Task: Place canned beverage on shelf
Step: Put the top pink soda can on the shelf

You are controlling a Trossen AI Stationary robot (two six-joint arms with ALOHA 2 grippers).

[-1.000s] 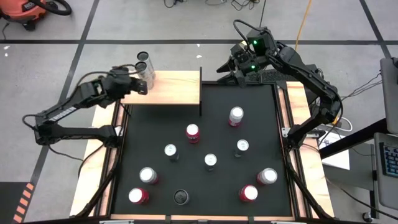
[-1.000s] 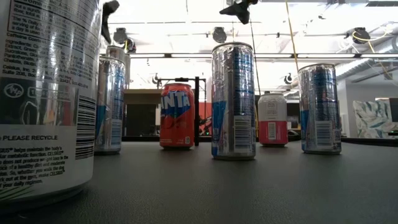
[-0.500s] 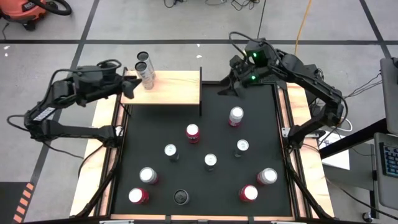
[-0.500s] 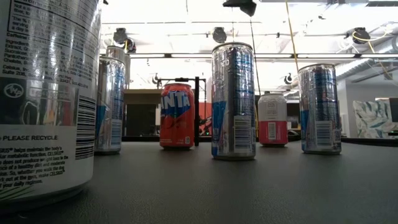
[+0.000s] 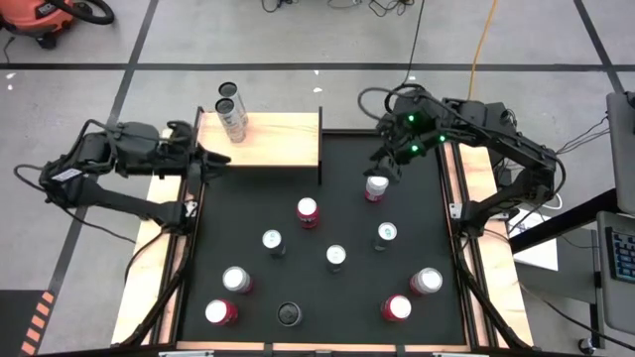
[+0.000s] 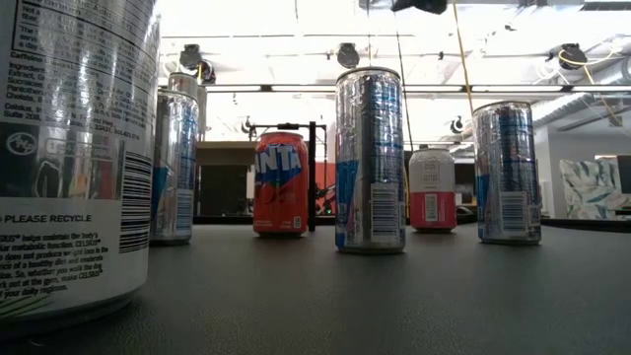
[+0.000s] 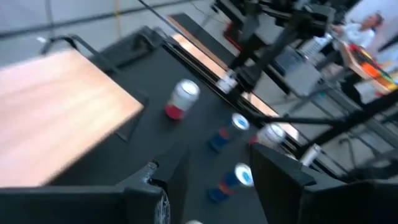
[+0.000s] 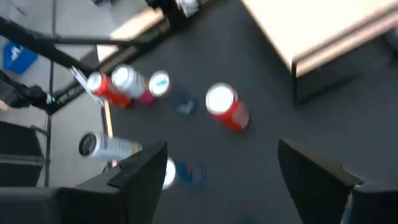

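The pale wooden shelf stands at the table's far left on thin black supports. Two slim silver cans stand on their bases at its far left corner. My left gripper hovers open at the shelf's near left corner, clear of the cans; between its fingers there is nothing. My right gripper hangs open just beyond a pink-and-white can that stands on the black mat. Its fingers are empty, with a red can and the shelf ahead of them.
Several more cans stand upright on the black mat: a red one at centre, silver ones around it, others along the near edge. A black post marks the shelf's right end. In the low view, cans stand close to the camera.
My left gripper has drawn back from the two cans on the shelf, toward the table's left and then its near edge, and has turned. The cans stay upright where they were. My right gripper has swung from the far edge toward the near edge, to the pink-and-white can.
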